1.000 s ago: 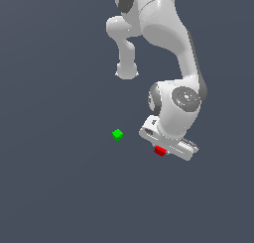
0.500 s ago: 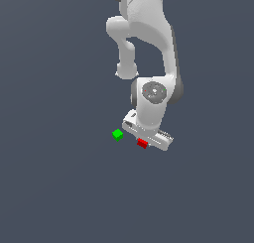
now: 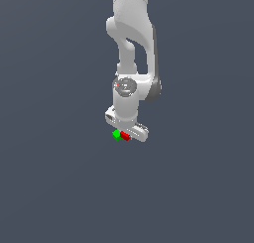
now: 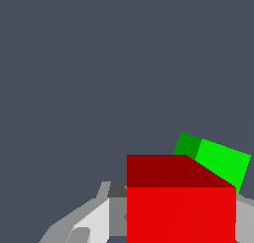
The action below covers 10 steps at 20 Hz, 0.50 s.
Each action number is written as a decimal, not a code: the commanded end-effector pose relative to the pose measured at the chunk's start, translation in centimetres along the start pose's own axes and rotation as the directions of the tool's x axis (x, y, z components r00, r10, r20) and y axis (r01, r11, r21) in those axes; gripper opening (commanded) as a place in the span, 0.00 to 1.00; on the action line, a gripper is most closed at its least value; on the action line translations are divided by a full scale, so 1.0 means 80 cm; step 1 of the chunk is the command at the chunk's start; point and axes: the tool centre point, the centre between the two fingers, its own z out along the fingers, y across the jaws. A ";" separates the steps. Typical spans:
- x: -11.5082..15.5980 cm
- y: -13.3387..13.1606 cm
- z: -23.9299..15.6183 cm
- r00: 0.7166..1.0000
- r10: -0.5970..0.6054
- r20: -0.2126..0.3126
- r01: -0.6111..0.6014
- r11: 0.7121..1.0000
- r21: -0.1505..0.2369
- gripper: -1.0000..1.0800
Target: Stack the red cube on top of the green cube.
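Note:
The red cube [image 3: 125, 136] sits under the white gripper [image 3: 126, 135], which is shut on it. Right beside it, toward the exterior view's left, is the green cube [image 3: 116, 135]; the two look almost in contact there. In the wrist view the red cube [image 4: 181, 202] fills the near part of the picture, held between the grey-white fingers [image 4: 94, 219]. Part of the green cube [image 4: 218, 160] shows beyond and above it, partly covered by the red one. The fingertips are mostly hidden by the red cube.
A plain dark grey floor [image 3: 59, 177] lies all around. The white arm [image 3: 131, 53] rises straight above the gripper. Nothing else is in view.
The arm has swung toward the exterior view's left with the red cube in its grip, and the red cube has gone from well right of the green cube to right beside it.

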 end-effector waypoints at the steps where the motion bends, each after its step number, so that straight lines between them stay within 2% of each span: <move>1: 0.001 0.024 0.005 1.000 -0.001 -0.001 0.001 1.000 0.001 0.00; 6: 0.002 0.056 0.012 1.000 -0.001 -0.001 0.001 1.000 0.001 0.00; 10: 0.003 0.066 0.014 1.000 -0.001 -0.001 0.001 1.000 0.000 0.00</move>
